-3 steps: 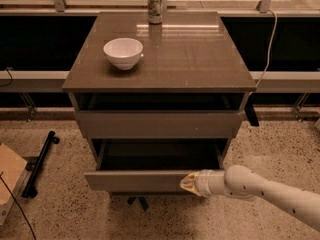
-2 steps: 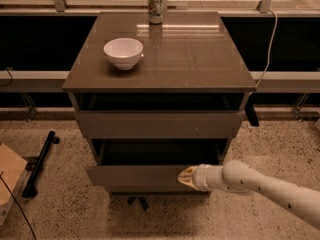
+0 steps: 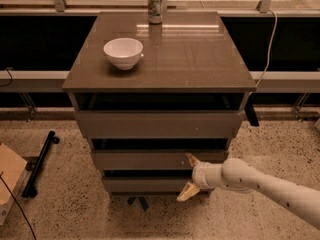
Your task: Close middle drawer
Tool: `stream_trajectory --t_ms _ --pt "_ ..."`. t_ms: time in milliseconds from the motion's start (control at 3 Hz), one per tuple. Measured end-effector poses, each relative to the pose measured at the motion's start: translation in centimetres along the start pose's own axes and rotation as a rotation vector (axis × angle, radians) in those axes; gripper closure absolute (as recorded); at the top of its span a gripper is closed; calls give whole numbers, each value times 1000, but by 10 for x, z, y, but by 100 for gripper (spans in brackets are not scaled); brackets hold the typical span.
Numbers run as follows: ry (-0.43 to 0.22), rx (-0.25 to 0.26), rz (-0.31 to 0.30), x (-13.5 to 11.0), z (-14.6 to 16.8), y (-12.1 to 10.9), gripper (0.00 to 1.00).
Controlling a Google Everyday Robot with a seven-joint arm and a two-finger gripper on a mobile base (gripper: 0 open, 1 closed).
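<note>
Middle drawer [image 3: 150, 160] has slid in nearly flush, the tool [image 3: 189, 176] spread wide, empty, at its front.

The tool [image 3: 184, 178], at the right of the middle drawer [image 3: 145, 160] front, hides part of the bottom drawer [image 3: 145, 185]; its arm [image 3: 280, 189] runs off the right edge, and the can [image 3: 155, 6] label is unreadable.

Glossy grey-brown square cabinet top [image 3: 200, 59], seen from above, well above the cream two-finger gripper [image 3: 187, 178], which sits low against the cabinet's front, fingers spread apart. On the top, a round white ceramic bowl [image 3: 123, 52] stands above and left of the gripper; a small upright metal drinks can [image 3: 155, 6] stands at the far edge, farthest from it
</note>
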State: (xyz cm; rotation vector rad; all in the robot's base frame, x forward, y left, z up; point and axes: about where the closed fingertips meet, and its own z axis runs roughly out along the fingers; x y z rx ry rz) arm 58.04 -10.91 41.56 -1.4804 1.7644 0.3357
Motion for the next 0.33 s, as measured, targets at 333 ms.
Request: stream_trajectory --t_ms 333 --pt "0 0 0 0 0 0 0"
